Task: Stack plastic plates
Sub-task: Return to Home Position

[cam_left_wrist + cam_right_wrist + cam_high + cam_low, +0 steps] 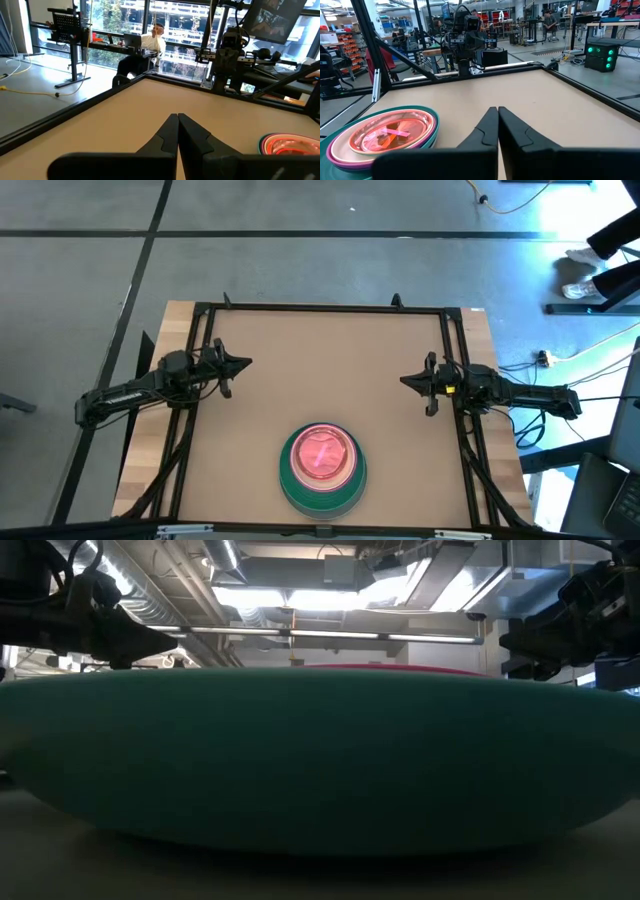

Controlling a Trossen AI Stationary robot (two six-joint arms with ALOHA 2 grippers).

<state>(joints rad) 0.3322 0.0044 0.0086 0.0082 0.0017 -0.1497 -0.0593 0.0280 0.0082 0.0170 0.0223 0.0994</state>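
High view: I see my left gripper (243,364) hanging over one side of the tan tabletop (320,350), its two dark fingers pressed tight together with nothing between them. My right gripper (405,381) faces it from the opposite side, also clenched and empty. The tips point toward each other and are well apart.

The stack of round plastic plates (322,465) rests on the table to one side of the line between the two tips. It is about midway between them and touches neither. A small translucent pink plate (322,452) lies on top, with a broad teal plate (290,477) ringing it lower down.

In the right wrist view, the shut fingers (485,131) point past the stack, which sits near them. Thin cream and magenta rims show just under the pink plate.
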